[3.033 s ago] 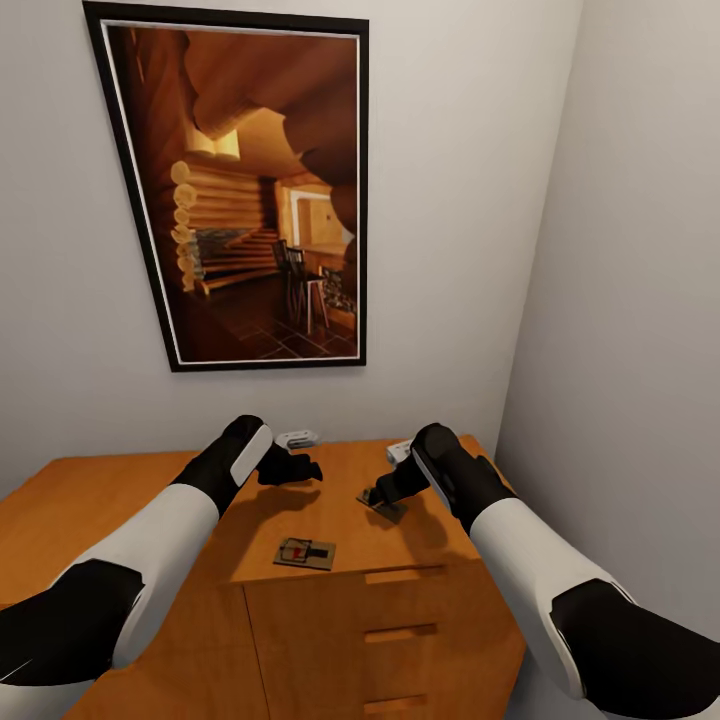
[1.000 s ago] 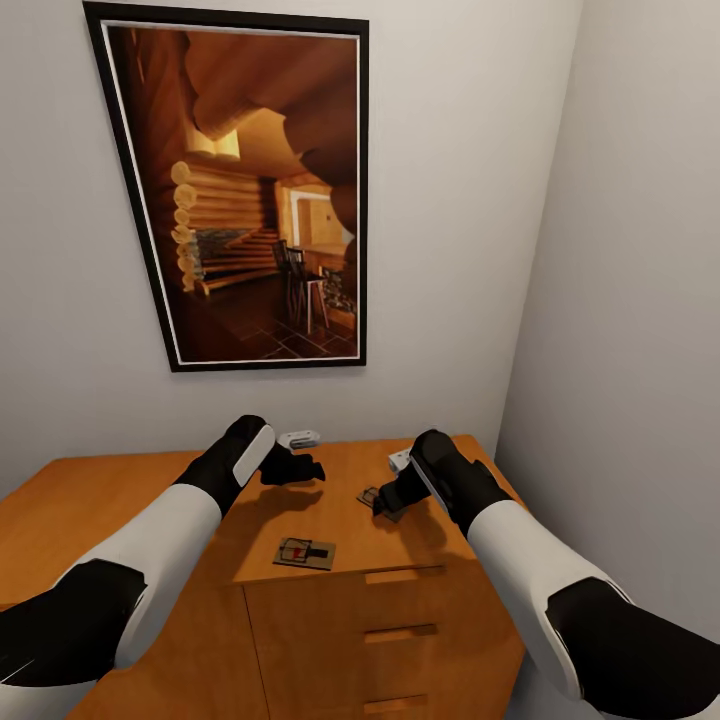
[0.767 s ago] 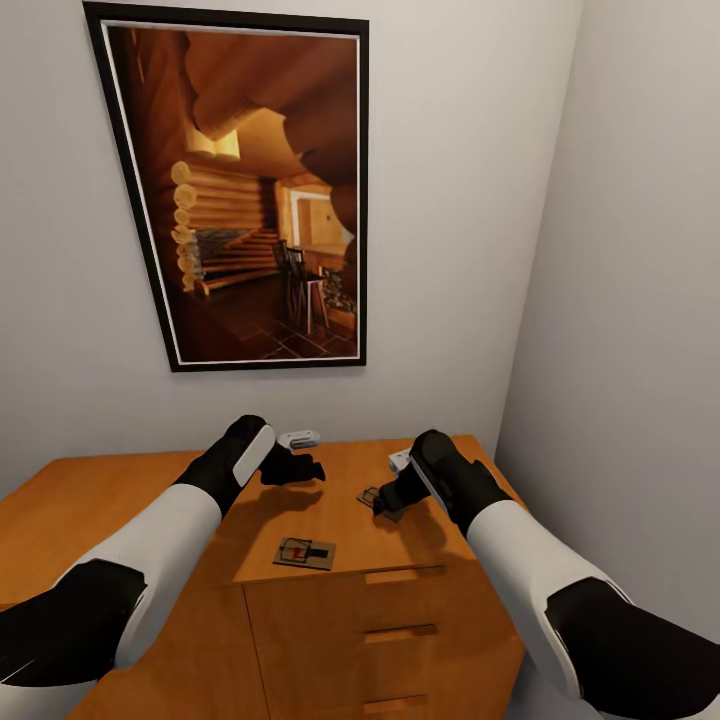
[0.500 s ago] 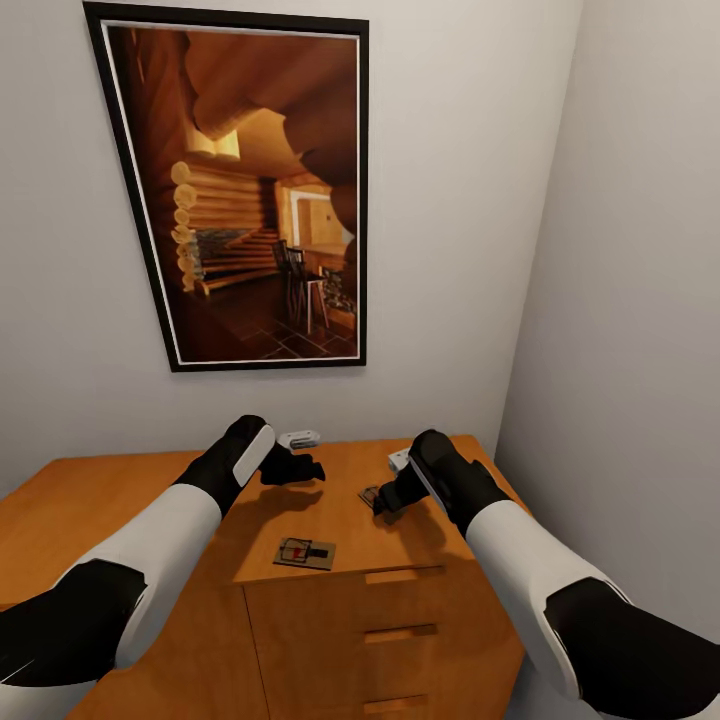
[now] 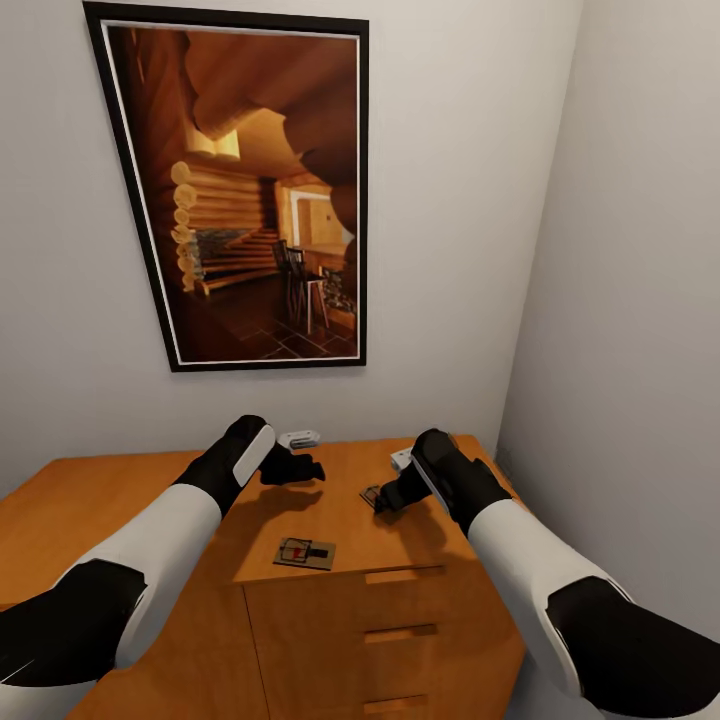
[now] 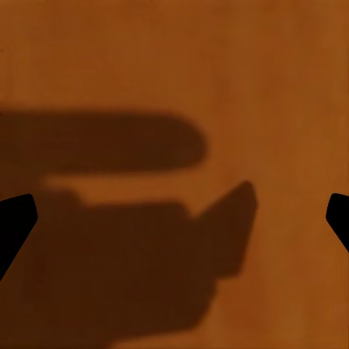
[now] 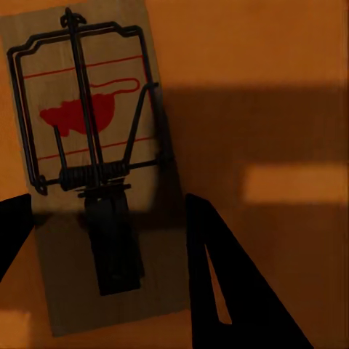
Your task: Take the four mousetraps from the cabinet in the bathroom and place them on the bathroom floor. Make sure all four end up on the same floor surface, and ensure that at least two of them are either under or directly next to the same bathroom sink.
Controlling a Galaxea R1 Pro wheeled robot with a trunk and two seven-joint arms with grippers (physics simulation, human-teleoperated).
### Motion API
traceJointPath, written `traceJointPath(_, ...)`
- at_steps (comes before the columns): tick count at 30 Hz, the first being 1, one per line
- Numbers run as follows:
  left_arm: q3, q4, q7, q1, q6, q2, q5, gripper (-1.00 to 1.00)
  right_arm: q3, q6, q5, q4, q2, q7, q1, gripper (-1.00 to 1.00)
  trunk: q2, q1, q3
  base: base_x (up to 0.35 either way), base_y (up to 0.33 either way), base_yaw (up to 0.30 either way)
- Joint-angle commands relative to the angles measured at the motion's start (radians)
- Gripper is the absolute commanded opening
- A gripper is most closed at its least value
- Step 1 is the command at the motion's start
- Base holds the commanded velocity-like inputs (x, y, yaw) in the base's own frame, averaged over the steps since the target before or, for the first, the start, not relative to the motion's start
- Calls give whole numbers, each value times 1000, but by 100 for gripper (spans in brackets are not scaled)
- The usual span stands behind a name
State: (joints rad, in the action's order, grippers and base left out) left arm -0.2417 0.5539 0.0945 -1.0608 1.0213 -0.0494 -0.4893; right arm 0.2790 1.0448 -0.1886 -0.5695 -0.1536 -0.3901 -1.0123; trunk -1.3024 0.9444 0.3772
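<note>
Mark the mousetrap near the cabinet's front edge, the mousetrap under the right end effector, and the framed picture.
front mousetrap (image 5: 305, 552), head view, middle of its board.
right mousetrap (image 7: 80, 120), right wrist view, the red mark on its board.
picture (image 5: 255, 190), head view, middle of the print.

The setting is a room corner in a home. Indicators: plain pale walls (image 5: 470, 200), a black-framed picture (image 5: 250, 195) of a log-cabin interior hung on the wall, and an orange-brown wooden cabinet (image 5: 390, 620) with drawer fronts standing below it.
</note>
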Motion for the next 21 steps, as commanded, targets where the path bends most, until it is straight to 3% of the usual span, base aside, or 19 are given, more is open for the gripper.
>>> traceJointPath(1, -4, 1, 12, -1, 2, 0, -8, 100, 1, 2, -26, -11, 3, -6, -4, -100, -1, 0, 1, 0, 0, 0)
traceJointPath(4, -4, 2, 15, -1, 2, 1, -3, 100, -10, 2, -23, -130, 8, -8, -14, -100, -1, 0, 1, 0, 0, 0)
traceJointPath(8, -5, 3, 39, -1, 1, 0, 1, 100, -78, 2, -23, -276, 9, -9, -28, -100, -1, 0, 1, 0, 0, 0)
traceJointPath(11, -5, 4, 61, -1, -3, 0, -2, 100, -142, 2, -23, -311, 10, -6, -31, -100, -1, 0, 1, 0, 0, 0)
traceJointPath(14, -5, 9, 72, -1, -5, -1, -3, 100, -173, 2, -24, -320, 12, -6, -31, -100, -1, 0, 1, 0, 0, 0)
traceJointPath(21, -5, 13, 77, -1, -7, 0, 0, 100, -187, 2, -25, -324, 15, -6, -32, -100, -1, 0, 1, 0, 0, 0)
